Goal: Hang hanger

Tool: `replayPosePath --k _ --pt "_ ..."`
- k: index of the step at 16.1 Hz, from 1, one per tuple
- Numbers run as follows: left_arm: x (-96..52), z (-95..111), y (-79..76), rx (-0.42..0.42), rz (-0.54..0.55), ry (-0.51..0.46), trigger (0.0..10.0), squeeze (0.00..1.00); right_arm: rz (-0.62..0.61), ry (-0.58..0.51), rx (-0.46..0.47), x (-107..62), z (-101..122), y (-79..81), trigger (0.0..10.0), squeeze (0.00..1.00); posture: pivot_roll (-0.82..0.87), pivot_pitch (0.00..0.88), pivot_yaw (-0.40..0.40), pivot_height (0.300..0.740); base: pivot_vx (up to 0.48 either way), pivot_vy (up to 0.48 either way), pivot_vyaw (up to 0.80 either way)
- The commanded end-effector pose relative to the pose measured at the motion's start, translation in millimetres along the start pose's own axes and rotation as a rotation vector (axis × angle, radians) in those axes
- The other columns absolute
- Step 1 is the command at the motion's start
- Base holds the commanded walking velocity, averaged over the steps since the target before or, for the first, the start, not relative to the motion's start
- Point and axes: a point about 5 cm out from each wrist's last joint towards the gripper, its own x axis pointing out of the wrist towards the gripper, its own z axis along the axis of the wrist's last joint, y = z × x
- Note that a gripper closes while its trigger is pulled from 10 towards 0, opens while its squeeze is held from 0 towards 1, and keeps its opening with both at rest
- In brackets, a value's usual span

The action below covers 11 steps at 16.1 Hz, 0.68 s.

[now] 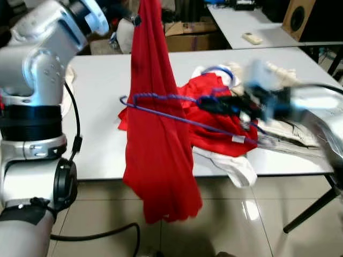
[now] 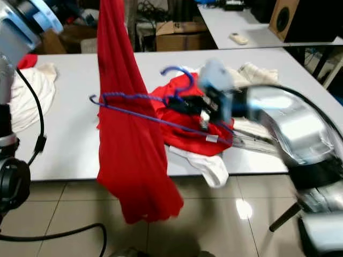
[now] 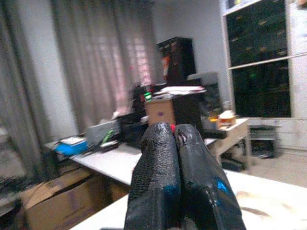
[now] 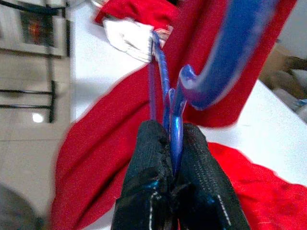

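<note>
A long red garment (image 1: 158, 150) hangs from above, in front of the white table's near edge, its lower end above the floor. My left arm is raised at the left, and my left gripper (image 3: 173, 129) is shut, with a sliver of red cloth between the fingers. A blue hanger (image 1: 161, 97) lies roughly level, in front of the garment, with one end reaching past the garment's left edge. My right gripper (image 2: 187, 104) reaches in from the right, blurred, and is shut on the hanger (image 4: 173, 124) just below its hook (image 4: 225, 62).
The white table (image 1: 96, 134) carries a heap of red and white clothes (image 1: 225, 136), with more white cloth (image 2: 32, 91) at its left end. Behind stand cardboard boxes (image 1: 187, 35), a second table with a remote (image 1: 252, 37) and a speaker (image 1: 300, 16). A black cable (image 1: 96, 233) crosses the tiled floor.
</note>
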Motion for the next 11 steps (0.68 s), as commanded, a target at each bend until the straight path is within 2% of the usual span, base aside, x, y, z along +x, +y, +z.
replayPosePath --k 1,2,3,4,5,6,7,8,9,10,11 --pt "3.6 19 -8.2 0.016 -0.063 -0.047 10.0 0.00 -0.048 0.046 -0.028 6.7 -3 -13.2 10.0 0.00 -0.07 0.000 0.071 0.740 0.000 0.000 0.00" --pt "5.6 25 -15.4 0.018 -0.118 -0.074 10.0 0.00 -0.181 0.115 -0.059 16.2 -3 -38.6 10.0 0.00 -0.06 0.000 0.069 0.740 0.000 0.000 0.00" --pt "5.9 34 -16.9 0.031 -0.136 -0.120 10.0 0.00 -0.295 0.141 -0.111 18.0 6 -58.6 10.0 0.00 -0.06 0.000 0.070 0.740 0.000 0.000 0.00" --pt "5.3 41 -17.1 0.025 -0.145 -0.154 10.0 0.00 -0.369 0.127 -0.154 16.8 16 -69.7 10.0 0.00 -0.06 0.000 0.071 0.740 0.000 0.000 0.00" --pt "3.1 56 -16.7 0.003 -0.159 -0.228 10.0 0.00 -0.530 0.074 -0.251 9.8 45 -89.7 10.0 0.00 -0.06 0.000 0.070 0.740 0.000 0.000 0.00" --pt "1.0 65 -15.4 -0.011 -0.156 -0.275 10.0 0.00 -0.645 0.014 -0.328 1.6 69 -100.4 10.0 0.00 -0.06 0.000 0.068 0.740 0.000 0.000 0.00" --pt "-4.4 81 -10.5 -0.027 -0.129 -0.368 10.0 0.00 -0.801 -0.165 -0.425 -17.4 119 -111.4 10.0 0.00 -0.05 0.000 0.059 0.740 0.000 0.000 0.00" --pt "-9.7 90 -4.0 -0.028 -0.087 -0.420 10.0 0.00 -0.816 -0.289 -0.454 -27.1 146 -111.4 10.0 0.00 -0.05 0.000 0.051 0.740 0.000 0.000 0.00" --pt "-14.7 97 1.7 -0.029 -0.050 -0.463 10.0 0.00 -0.796 -0.356 -0.497 -31.5 162 -108.8 10.0 0.00 -0.05 0.000 0.051 0.740 0.000 0.000 0.00" --pt "-23.1 104 11.4 -0.042 0.020 -0.527 10.0 0.00 -0.724 -0.339 -0.584 -23.7 168 -104.7 10.0 0.00 -0.05 0.000 0.045 0.740 0.000 0.000 0.00" --pt "-27.7 105 15.1 -0.039 0.063 -0.551 10.0 0.00 -0.619 -0.226 -0.624 -4.1 144 -100.5 10.0 0.00 -0.05 0.000 0.045 0.740 0.000 0.000 0.00"
